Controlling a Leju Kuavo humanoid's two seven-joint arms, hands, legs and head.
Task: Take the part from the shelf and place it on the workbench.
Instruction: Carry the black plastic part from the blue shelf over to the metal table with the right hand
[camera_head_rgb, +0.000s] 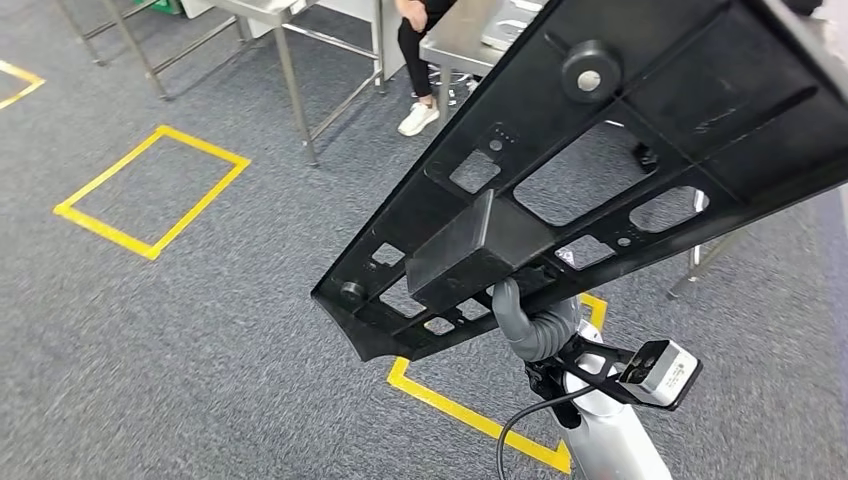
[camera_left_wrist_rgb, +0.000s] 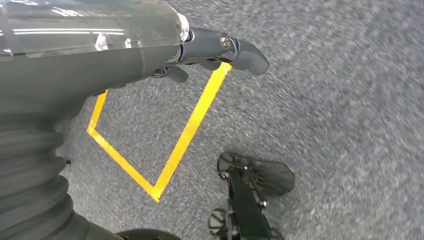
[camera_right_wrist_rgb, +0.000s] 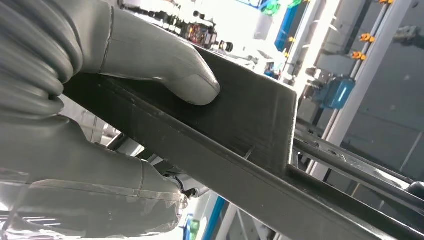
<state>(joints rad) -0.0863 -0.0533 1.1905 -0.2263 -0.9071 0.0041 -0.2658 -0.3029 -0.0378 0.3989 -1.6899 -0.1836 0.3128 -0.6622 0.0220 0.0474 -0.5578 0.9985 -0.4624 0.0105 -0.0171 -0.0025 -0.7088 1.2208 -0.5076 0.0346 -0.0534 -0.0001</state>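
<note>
A long black plastic part (camera_head_rgb: 700, 110) with many cut-outs and a boxy block near its middle hangs tilted over the grey carpet, filling the right half of the head view. My right hand (camera_head_rgb: 535, 325) grips it from below near that block. In the right wrist view the grey thumb (camera_right_wrist_rgb: 165, 70) presses on the part's flat black face (camera_right_wrist_rgb: 250, 125). My left hand (camera_left_wrist_rgb: 210, 47) hangs over the carpet, its dark fingers loose and apart, holding nothing. A steel workbench (camera_head_rgb: 460, 40) stands ahead, partly hidden behind the part.
A person sits by the workbench, a white shoe (camera_head_rgb: 418, 118) on the floor. A second steel table (camera_head_rgb: 270, 10) stands at the upper left. Yellow tape squares (camera_head_rgb: 150, 190) mark the carpet, one just under my right arm (camera_head_rgb: 470, 415).
</note>
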